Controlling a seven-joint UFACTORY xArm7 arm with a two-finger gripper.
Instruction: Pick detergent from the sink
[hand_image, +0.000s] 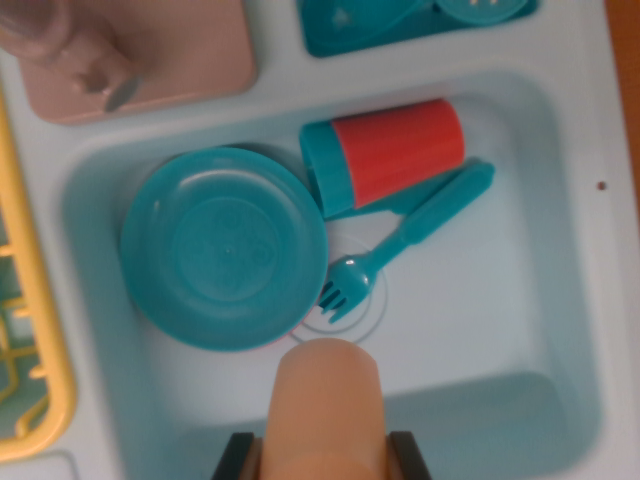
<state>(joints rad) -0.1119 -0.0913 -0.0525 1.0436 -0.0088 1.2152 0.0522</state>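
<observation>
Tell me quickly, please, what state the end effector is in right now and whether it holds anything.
End effector: closed on the orange detergent bottle, which sits between its dark fingers at the bottom edge of the wrist view, above the sink.

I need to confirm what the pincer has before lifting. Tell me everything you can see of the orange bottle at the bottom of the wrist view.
The detergent bottle looks like smooth, matte orange plastic with a rounded end, no label showing. It sits bottom centre, its rounded end pointing into the sink, just short of the teal plate and fork. Dark pincer fingers flank it on both sides, apparently clamping it. Its lower part is cut off by the frame.
</observation>
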